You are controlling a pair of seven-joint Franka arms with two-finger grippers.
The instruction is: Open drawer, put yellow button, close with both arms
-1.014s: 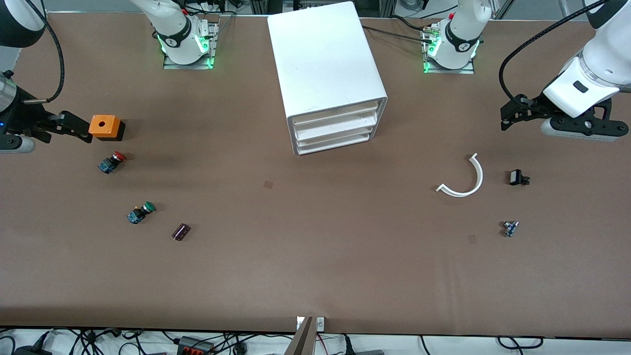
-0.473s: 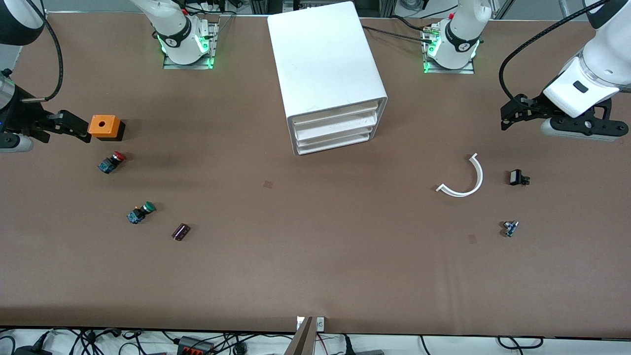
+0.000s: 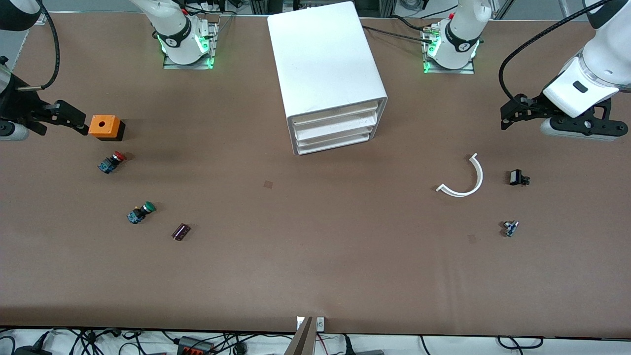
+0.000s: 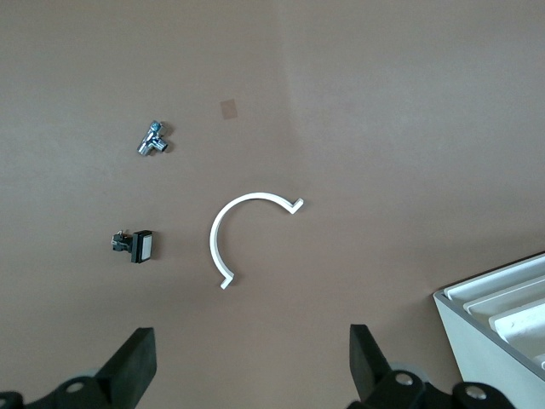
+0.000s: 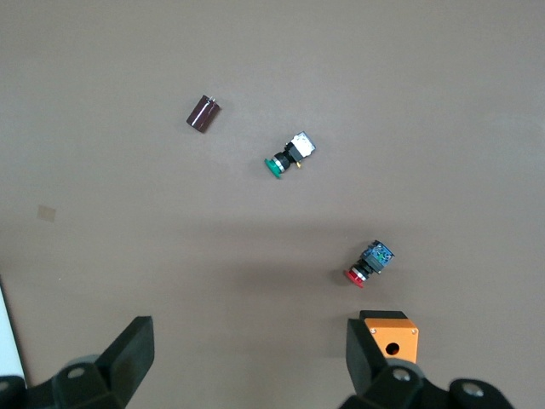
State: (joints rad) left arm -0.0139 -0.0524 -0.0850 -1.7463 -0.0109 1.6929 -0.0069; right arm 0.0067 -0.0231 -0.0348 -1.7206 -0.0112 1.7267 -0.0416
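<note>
Left gripper: we see it up over the table's left-arm end, above the white arc; jaws spread wide, holding nothing.
Right gripper: in the air at the right-arm end, just beside the orange box; jaws spread wide, holding nothing.
Drawer: topmost in the white cabinet, pushed in flush.
Right-arm end: red-capped switch, then green-capped switch and dark cylinder nearer the front camera.
Left-arm end: black part, small metal part.
</note>
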